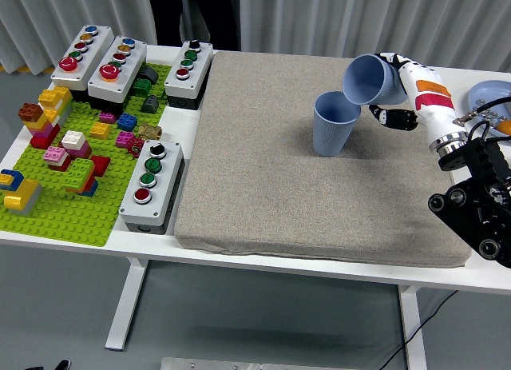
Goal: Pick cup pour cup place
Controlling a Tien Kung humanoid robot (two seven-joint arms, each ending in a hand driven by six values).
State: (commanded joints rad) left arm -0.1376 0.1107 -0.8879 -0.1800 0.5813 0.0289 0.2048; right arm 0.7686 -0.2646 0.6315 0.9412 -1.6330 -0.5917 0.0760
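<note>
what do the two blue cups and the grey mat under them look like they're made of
Upright cup and tilted cup in the right robot hand: probably matte plastic, uniform blue, faint vertical ribbing. Mat: likely woven fabric over padding, speckled weave, soft rounded edges.
</note>
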